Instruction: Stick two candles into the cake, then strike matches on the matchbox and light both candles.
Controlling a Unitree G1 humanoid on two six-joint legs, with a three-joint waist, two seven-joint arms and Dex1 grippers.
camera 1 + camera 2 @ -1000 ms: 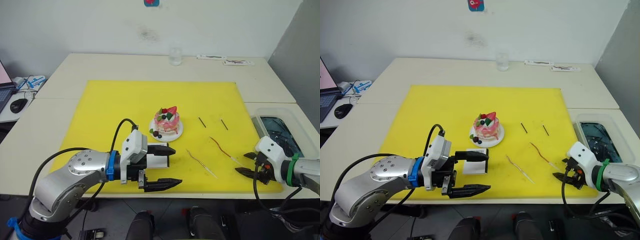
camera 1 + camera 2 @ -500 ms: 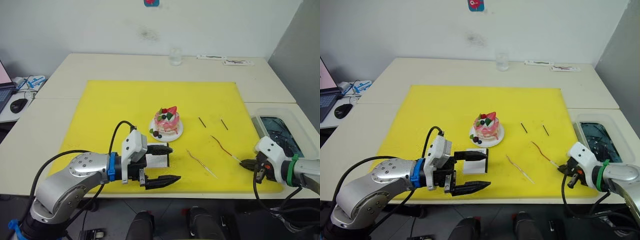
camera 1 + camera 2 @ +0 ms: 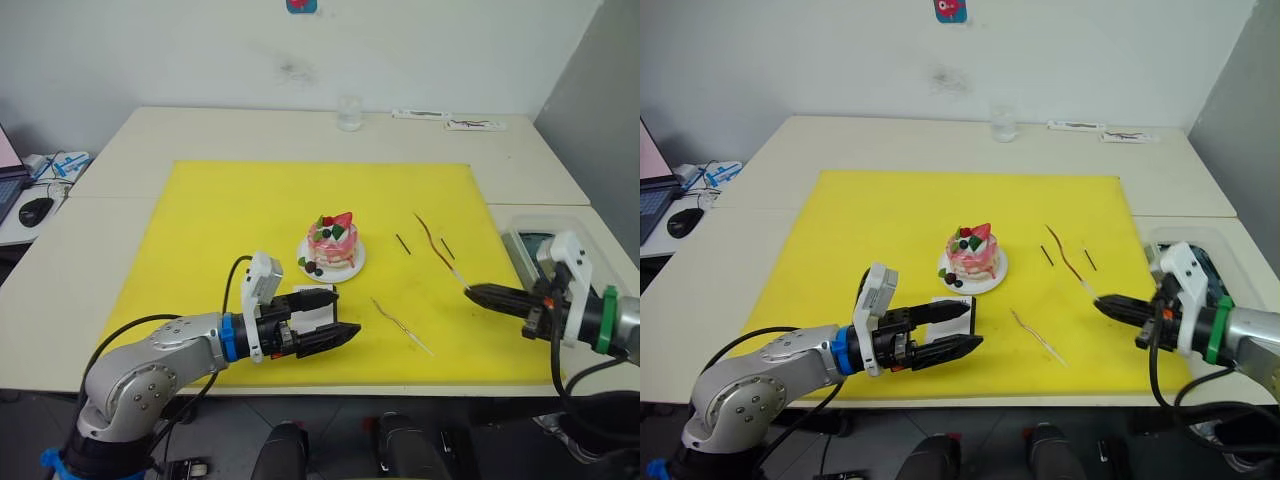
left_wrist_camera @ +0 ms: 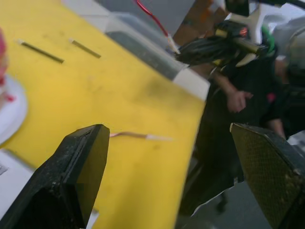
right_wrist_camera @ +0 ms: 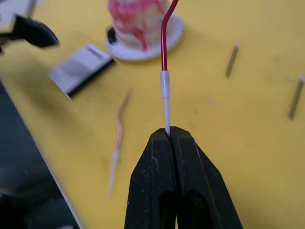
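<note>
yellow mat (image 3: 250,220) on table (image 3: 160,135) | glass (image 3: 349,113) at far edge | mouse (image 3: 37,210) left

Cake (image 3: 334,243) sits mid-mat (image 3: 220,215), with wide open mat behind it and toward the left edge. Toward the right edge two matches (image 3: 403,243) lie close by; the tan candle (image 3: 402,326) and matchbox (image 3: 318,308) crowd the front side. Left gripper (image 3: 333,314) hangs over the matchbox at the front edge.

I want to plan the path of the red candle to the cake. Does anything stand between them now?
Nothing visible does. The right end effector holds the thin wavy dark red candle by its white end, lifted off the yellow mat. The two short dark matches lie flat below it; the small pink-frosted cake stands beyond them.
</note>
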